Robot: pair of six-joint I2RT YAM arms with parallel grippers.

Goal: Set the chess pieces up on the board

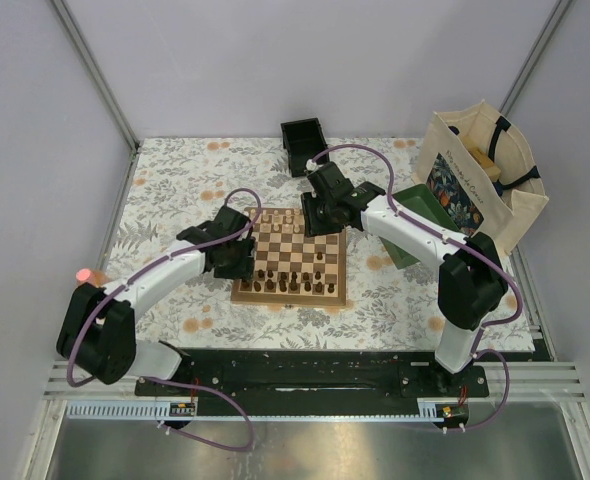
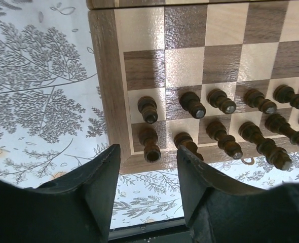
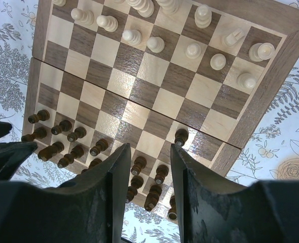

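The chessboard [image 1: 297, 256] is lying flat in the middle of the flowered table [image 1: 175, 190], between the two arms, and both armies are looking close to set. The dark pieces [image 2: 192, 104] are standing in two rows along the near edge. The pale pieces [image 3: 155, 44] are filling the two far rows, though one of them near the far corner seems to be leaning; I cannot tell for sure.

The left gripper [image 2: 148, 152] is hovering over the near left corner of the board, jaws spread and holding nothing, with the corner dark piece showing between its fingers. The right gripper [image 3: 149, 152] is hanging above the middle of the board, likewise spread and empty.

To my eye the job is sitting at the tidying stage rather than the fetching stage. One dark pawn [image 3: 181, 135] appears to be standing a little forward of its row by the side edge. If so, the next move is calling for a pinch from straight above, and the squares around it are empty, leaving room for the jaws.
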